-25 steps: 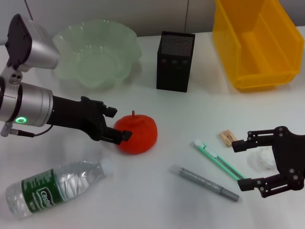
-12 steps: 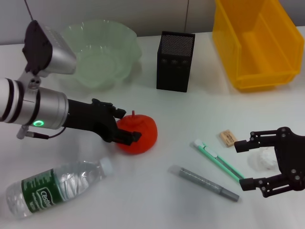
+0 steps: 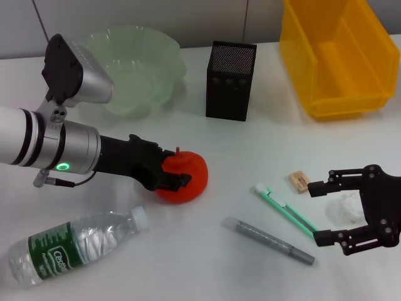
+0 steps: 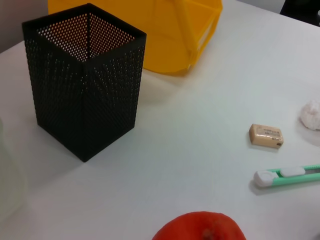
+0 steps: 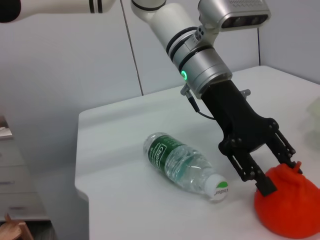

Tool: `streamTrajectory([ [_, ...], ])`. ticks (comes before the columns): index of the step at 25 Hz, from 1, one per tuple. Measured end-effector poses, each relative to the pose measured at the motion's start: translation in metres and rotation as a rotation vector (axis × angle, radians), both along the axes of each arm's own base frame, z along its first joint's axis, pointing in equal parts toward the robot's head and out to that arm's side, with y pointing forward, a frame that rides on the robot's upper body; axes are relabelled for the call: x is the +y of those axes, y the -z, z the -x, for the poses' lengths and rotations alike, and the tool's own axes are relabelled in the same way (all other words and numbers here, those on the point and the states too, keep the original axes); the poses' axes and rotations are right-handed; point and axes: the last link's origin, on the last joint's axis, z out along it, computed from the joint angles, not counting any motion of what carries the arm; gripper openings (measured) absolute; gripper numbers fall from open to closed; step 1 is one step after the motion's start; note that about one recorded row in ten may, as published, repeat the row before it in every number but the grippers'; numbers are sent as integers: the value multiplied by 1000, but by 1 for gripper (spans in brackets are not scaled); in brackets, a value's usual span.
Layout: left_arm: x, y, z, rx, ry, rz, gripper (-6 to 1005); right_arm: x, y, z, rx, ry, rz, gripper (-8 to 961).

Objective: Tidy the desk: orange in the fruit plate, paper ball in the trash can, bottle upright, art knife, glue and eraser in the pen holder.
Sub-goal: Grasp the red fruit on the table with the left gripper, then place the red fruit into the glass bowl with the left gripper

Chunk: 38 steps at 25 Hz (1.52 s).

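Observation:
The orange (image 3: 188, 179) lies on the white desk, and my left gripper (image 3: 175, 168) stands open with one finger on each side of it; the right wrist view shows the same left gripper (image 5: 278, 170) over the orange (image 5: 290, 207). A water bottle (image 3: 69, 248) lies on its side at the near left. My right gripper (image 3: 321, 213) is open well above the white paper ball (image 3: 343, 207). The eraser (image 3: 299, 181), green art knife (image 3: 285, 209) and grey glue stick (image 3: 269, 241) lie loose between the arms. Hidden from the left wrist view are that arm's own fingers.
A pale green fruit plate (image 3: 169, 56) stands at the back left. The black mesh pen holder (image 3: 230, 80) is at the back centre. The yellow bin (image 3: 338, 94) is at the back right.
My left arm has pushed forward to the right, so its open fingers now straddle the orange instead of stopping short of it. The right gripper has barely moved.

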Motion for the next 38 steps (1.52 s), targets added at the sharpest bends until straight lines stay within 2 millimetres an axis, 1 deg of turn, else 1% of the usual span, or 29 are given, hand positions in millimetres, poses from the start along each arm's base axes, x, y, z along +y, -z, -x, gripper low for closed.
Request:
streamTrajectory([
  [2, 0, 0, 0, -3, -2, 1, 724, 0, 0, 0, -1, 0, -1, 807],
  [8, -2, 1, 1, -1, -5, 6, 448, 1, 1, 0, 0, -1, 3, 806],
  [16, -4, 2, 2, -1, -6, 11, 281, 0, 2, 0, 3, 1, 3, 808],
  [20, -4, 0, -1, -28, -5, 15, 195, 0, 2, -1, 5, 4, 4, 808],
  [21, -5, -5, -6, -63, 2, 19, 171, 0, 2, -1, 5, 4, 4, 808],
  [24, -3, -23, -18, -138, 15, 3, 144, 0, 2, -1, 6, 4, 3, 808],
  [25, -3, -23, -18, -138, 15, 3, 135, 0, 2, -1, 5, 4, 3, 808],
  [26, 3, -43, -28, -207, 19, -40, 126, 0, 2, -1, 5, 3, 4, 807],
  [30, 14, -66, -38, -280, 9, -116, 97, 0, 3, 0, 5, -2, 6, 807],
  [34, 31, -81, -44, -321, -9, -201, 74, 1, 3, 1, 6, -7, 8, 807],
  [36, 40, -82, -46, -329, -29, -243, 64, 1, 3, 1, 7, -10, 7, 807],
  [38, 53, -81, -46, -329, -59, -311, 55, 1, 4, 2, 8, -19, 6, 807],
])
